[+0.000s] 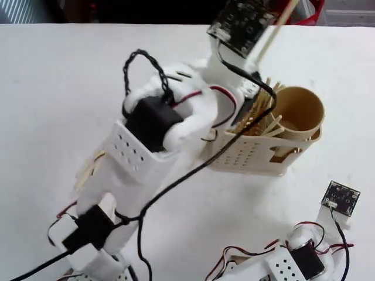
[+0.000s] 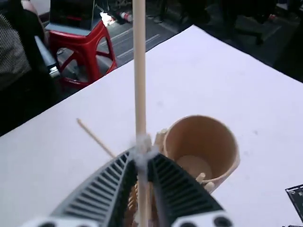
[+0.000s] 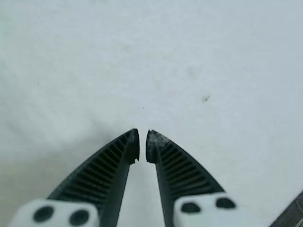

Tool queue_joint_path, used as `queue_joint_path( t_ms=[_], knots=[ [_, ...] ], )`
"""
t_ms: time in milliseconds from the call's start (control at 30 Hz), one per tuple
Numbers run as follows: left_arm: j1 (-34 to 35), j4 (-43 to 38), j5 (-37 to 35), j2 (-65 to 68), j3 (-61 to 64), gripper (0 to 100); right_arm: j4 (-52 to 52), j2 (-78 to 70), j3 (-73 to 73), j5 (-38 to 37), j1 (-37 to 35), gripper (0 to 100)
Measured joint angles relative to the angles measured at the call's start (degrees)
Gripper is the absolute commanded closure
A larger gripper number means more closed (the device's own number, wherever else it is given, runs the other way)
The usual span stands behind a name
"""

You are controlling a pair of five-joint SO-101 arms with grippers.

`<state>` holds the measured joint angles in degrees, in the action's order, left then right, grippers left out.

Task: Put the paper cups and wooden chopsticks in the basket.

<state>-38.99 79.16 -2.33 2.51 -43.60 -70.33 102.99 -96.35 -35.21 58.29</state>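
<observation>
Left gripper, clamped on an upright chopstick just above the basket, could let the top-heavy stick swing, strike the paper cup inside the basket, and drop onto the table beside the basket.

A plain white table lies under soft, even light, and beyond its far edge a red stool carrying a dark box stands on a dark grey floor marked with pale lines.
</observation>
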Motion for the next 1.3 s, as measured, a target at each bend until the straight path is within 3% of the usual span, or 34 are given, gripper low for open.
queue_joint_path(
  t_ms=[233, 500, 700, 800, 867, 1300],
  knots=[
    [-2.6, -7.9, 2.5, -0.8, 4.6, 98, 0.0, 0.0, 0.0, 0.0, 0.0, 96.1],
    [-7.6, -16.5, 7.2, -16.8, 25.8, 98, 0.0, 0.0, 0.0, 0.0, 0.0, 96.1],
    [-5.5, -39.5, 8.8, -30.4, 52.3, 98, 0.0, 0.0, 0.0, 0.0, 0.0, 96.1],
    [-3.5, -52.9, 8.8, -32.0, 62.8, 98, 0.0, 0.0, 0.0, 0.0, 0.0, 96.1],
    [-3.3, -57.4, 8.8, -32.0, 66.2, 98, 0.0, 0.0, 0.0, 0.0, 0.0, 96.1],
    [0.3, -63.4, 9.3, -28.0, 69.2, 91, 0.0, 0.0, 0.0, 0.0, 0.0, 96.1]
  ],
)
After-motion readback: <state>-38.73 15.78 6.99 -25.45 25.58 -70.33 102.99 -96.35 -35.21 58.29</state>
